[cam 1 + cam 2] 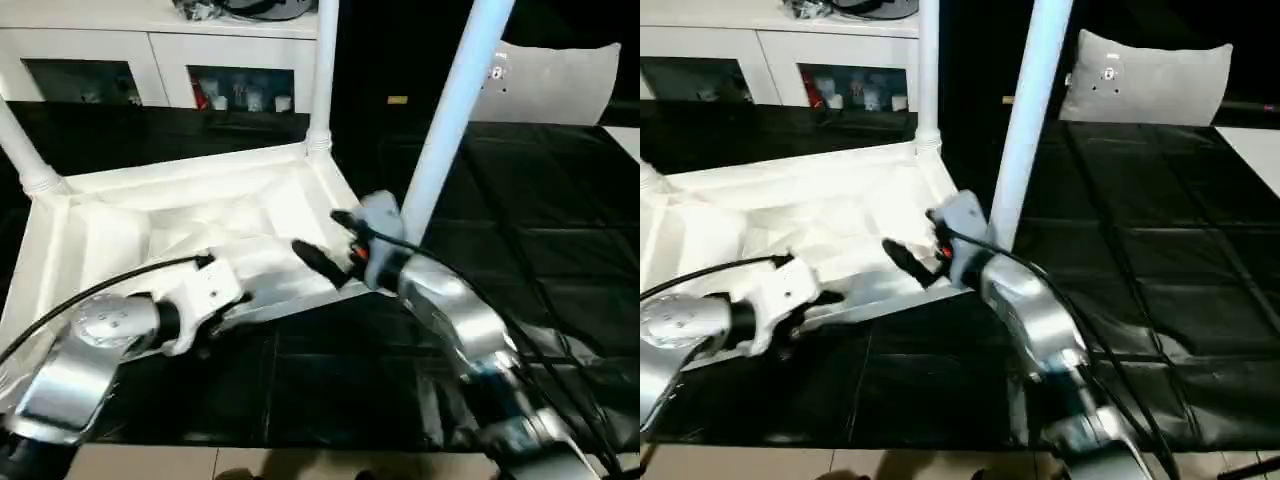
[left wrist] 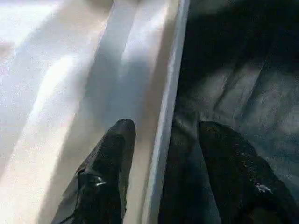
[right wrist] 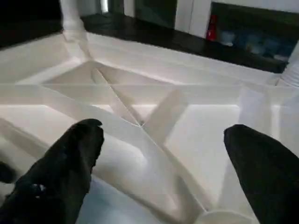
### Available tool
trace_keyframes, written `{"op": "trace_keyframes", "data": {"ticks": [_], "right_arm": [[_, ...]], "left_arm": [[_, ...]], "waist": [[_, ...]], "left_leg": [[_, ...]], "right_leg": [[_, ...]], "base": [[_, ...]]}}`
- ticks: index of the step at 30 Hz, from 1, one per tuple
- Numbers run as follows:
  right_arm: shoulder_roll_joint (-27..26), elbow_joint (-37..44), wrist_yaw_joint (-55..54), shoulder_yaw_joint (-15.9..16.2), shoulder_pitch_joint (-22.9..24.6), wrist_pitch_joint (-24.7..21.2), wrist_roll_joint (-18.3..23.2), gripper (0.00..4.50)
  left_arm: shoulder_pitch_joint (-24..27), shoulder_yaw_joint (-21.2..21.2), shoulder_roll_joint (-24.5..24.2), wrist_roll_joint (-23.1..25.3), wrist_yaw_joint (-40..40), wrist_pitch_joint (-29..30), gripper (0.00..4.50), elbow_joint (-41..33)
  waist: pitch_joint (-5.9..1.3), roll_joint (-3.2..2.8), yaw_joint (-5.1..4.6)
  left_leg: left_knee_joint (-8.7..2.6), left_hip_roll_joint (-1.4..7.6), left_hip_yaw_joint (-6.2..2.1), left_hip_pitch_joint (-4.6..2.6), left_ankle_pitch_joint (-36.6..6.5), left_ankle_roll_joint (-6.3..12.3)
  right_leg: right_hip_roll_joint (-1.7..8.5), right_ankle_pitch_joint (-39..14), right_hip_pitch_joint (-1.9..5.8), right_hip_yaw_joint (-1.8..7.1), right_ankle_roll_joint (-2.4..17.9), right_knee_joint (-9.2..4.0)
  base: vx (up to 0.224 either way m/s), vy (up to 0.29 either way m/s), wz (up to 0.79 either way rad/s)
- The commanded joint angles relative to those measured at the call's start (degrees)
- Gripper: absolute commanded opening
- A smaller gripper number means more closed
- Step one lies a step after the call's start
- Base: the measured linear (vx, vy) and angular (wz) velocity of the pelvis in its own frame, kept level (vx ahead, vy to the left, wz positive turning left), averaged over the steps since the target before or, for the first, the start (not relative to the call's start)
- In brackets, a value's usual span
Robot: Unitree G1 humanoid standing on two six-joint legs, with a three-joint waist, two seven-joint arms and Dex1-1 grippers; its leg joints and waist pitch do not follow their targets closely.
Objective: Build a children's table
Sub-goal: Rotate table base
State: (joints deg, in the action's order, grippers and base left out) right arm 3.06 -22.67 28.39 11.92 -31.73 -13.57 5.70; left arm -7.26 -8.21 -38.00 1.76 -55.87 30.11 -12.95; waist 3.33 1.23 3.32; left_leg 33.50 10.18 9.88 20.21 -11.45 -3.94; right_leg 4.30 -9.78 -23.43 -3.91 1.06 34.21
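Observation:
The white tabletop (image 1: pixel 180 215) lies upside down on the black cover, ribbed underside up. Three white legs stand in its corner sockets: one at the far left (image 1: pixel 20 150), one at the back (image 1: pixel 322 70), one at the near right corner (image 1: pixel 455 110). My left gripper (image 2: pixel 166 128) is open at the tabletop's near rim (image 2: pixel 163 140), one finger (image 2: pixel 112 154) inside the rim and the other (image 2: pixel 224 163) outside, neither pressing on it. My right gripper (image 1: pixel 330 245) hangs open over the ribs (image 3: pixel 140 121) beside the near right leg, nothing between its fingers.
The black-covered work surface (image 1: pixel 520 200) stretches to the right and front of the tabletop. A white cabinet with glass doors (image 1: pixel 150 60) stands behind. A grey cushion (image 1: pixel 1150 75) lies at the back right. The surface's front edge runs along the picture's bottom.

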Motion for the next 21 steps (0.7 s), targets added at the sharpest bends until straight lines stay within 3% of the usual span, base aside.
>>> {"op": "trace_keyframes", "data": {"ticks": [1,2,6,10,11,12,15,20,21], "right_arm": [[-0.04,-3.59,-3.22,0.17,-1.33,1.13,-2.18,4.50],[-0.46,-5.05,-4.80,-0.03,-2.04,1.75,-2.67,4.50],[-1.97,-8.49,-11.14,-1.91,-3.24,3.08,-3.77,4.50],[-2.39,-10.59,-12.34,-2.50,-3.36,4.54,-4.55,4.50],[-2.19,-10.91,-12.93,-2.94,-3.00,4.87,-4.76,4.50],[-2.02,-11.24,-13.46,-3.20,-2.80,5.19,-4.83,4.50],[-0.29,-12.56,-15.68,-4.88,-2.33,6.03,-4.97,4.50],[2.00,-13.60,-17.52,-6.73,-1.86,6.72,-5.09,4.50],[3.82,-13.95,-18.16,-8.45,-1.33,7.12,-5.00,4.50]], "left_arm": [[0.52,-0.35,-1.15,0.53,-0.01,1.76,2.67,-2.26],[0.82,-0.33,-1.48,0.45,0.23,2.03,2.67,-2.74],[1.35,0.02,-1.99,2.42,3.16,1.48,2.67,-3.02],[1.34,-0.74,-2.87,3.10,3.36,2.35,2.67,-3.03],[1.24,-1.06,-3.13,3.42,3.52,2.28,2.67,-2.71],[1.18,-1.30,-3.33,3.58,3.69,2.24,2.67,-2.51],[0.64,-1.87,-3.28,4.13,4.59,1.40,2.67,-1.36],[0.00,-2.39,-2.68,4.76,5.44,0.24,2.67,0.12],[-0.55,-2.98,-2.14,5.47,6.26,-0.81,2.67,1.38]], "waist": [[-3.43,-0.72,-0.23],[-3.41,-0.81,-0.13],[-3.41,-0.65,-0.21],[-3.30,-0.49,-0.22],[-3.33,-1.50,-0.10],[-3.23,-0.92,-0.33],[-3.27,-1.24,-0.19],[-3.40,-1.14,0.38],[-3.43,-1.24,0.53]], "left_leg": [[-4.61,2.76,-0.83,-0.18,-9.96,-0.89],[-4.45,2.64,-0.61,-0.49,-9.71,-0.95],[-4.36,2.53,-0.62,-0.23,-8.75,-1.34],[-4.34,2.52,-0.59,-0.32,-10.47,-1.28],[-4.30,2.47,-0.71,-0.42,-11.17,-1.70],[-4.32,2.48,-0.62,-0.39,-12.20,-1.81],[-4.30,2.46,-0.69,-0.58,-13.35,-2.02],[-4.15,2.39,-0.62,-0.67,-13.35,-2.21],[-4.13,2.40,-0.61,-0.71,-13.16,-2.22]], "right_leg": [[3.71,-12.37,2.59,3.10,11.51,-2.95],[3.52,-11.39,2.46,3.11,11.58,-3.02],[3.49,-8.66,2.84,3.13,11.86,-2.64],[3.55,-11.17,2.78,3.24,11.12,-2.88],[3.61,-11.88,2.70,3.24,11.02,-2.81],[3.45,-12.44,2.67,3.25,10.85,-3.10],[3.37,-13.19,2.54,3.21,10.67,-3.15],[3.18,-11.58,2.57,3.19,10.80,-2.91],[3.19,-11.29,2.55,3.17,10.80,-2.90]], "base": [[0.000,0.000,0.00],[0.000,0.000,0.00],[0.000,0.000,0.00],[0.000,0.000,0.00],[0.000,0.000,0.00],[0.000,0.000,0.00],[0.000,0.000,0.00],[0.000,0.000,0.00],[0.000,0.000,0.00]]}}
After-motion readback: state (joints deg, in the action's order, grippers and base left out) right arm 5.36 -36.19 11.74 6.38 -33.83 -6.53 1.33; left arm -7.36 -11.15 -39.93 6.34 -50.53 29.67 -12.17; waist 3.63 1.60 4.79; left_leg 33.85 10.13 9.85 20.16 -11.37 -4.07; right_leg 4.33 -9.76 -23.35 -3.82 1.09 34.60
